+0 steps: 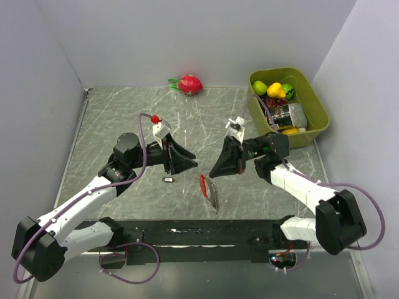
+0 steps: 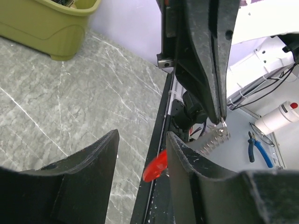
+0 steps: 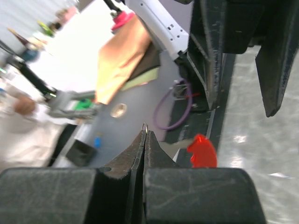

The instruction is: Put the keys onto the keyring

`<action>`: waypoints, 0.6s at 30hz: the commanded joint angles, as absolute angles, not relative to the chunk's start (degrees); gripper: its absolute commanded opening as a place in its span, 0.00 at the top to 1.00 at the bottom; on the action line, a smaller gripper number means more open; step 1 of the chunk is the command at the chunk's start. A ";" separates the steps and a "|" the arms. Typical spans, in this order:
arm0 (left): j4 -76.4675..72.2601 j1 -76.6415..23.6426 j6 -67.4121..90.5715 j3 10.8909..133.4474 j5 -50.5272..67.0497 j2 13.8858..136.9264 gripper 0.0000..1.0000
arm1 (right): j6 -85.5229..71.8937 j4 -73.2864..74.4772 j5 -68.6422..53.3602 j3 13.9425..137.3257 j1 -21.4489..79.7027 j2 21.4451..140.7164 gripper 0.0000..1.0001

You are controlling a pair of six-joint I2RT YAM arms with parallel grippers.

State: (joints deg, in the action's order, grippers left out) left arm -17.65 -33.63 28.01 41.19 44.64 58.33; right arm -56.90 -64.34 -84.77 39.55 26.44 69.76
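Progress is early: I have the right end effector [image 1: 213,174] closed on the keyring [image 1: 204,185]. Left end effector [image 1: 187,163] is open and empty. The key [image 1: 168,180] lies unthreaded on the counter [image 1: 124,118] near it.

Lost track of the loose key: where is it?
Top view: the key lies on the table by the left gripper, left of the keyring.

No text, brand or number was legible in any view. The dark can [image 1: 284,114] in the olive-green plastic bin [image 1: 319,115] bore pale markings, too small to read.
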 commanded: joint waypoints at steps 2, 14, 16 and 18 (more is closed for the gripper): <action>-19.25 -33.84 26.98 41.57 43.77 57.30 0.50 | -72.60 -94.04 -92.46 44.21 28.21 69.70 1.00; -19.42 -33.84 26.98 41.22 43.59 56.52 0.50 | -73.91 -94.04 -91.76 45.97 29.18 66.62 1.00; -19.34 -33.84 27.07 41.31 43.51 56.25 0.50 | -74.00 -94.04 -91.50 45.79 29.09 67.32 1.00; -19.42 -33.84 27.16 41.31 43.33 55.64 0.51 | -74.44 -94.04 -91.32 45.70 29.09 68.37 1.00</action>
